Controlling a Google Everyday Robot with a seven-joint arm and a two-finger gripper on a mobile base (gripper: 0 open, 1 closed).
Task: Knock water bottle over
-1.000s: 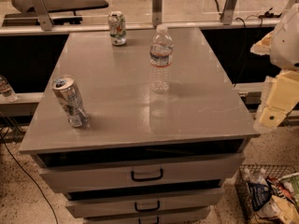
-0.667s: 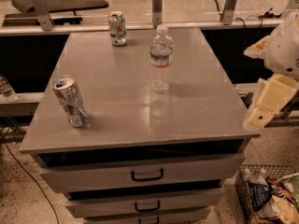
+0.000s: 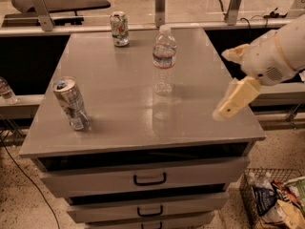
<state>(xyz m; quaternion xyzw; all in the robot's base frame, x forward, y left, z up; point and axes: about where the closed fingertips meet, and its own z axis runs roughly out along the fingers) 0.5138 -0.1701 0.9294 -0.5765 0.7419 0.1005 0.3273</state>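
The water bottle [image 3: 164,60] is a clear ribbed plastic bottle with a white cap and a white-and-red label band. It stands upright on the grey cabinet top [image 3: 119,104], right of the middle towards the back. My gripper [image 3: 225,85] hangs over the right edge of the top, to the right of the bottle and a little nearer the front, well apart from it. Its cream fingers [image 3: 234,99] are spread and hold nothing.
A silver can [image 3: 70,103] stands tilted at the front left of the top. A green-and-white printed can [image 3: 119,28] stands at the back. Drawers [image 3: 149,178] face the front. A wire basket [image 3: 271,199] of packets sits on the floor at lower right.
My gripper and arm have moved left from beside the cabinet to over its right edge, closer to the bottle. The bottle and both cans have not moved.
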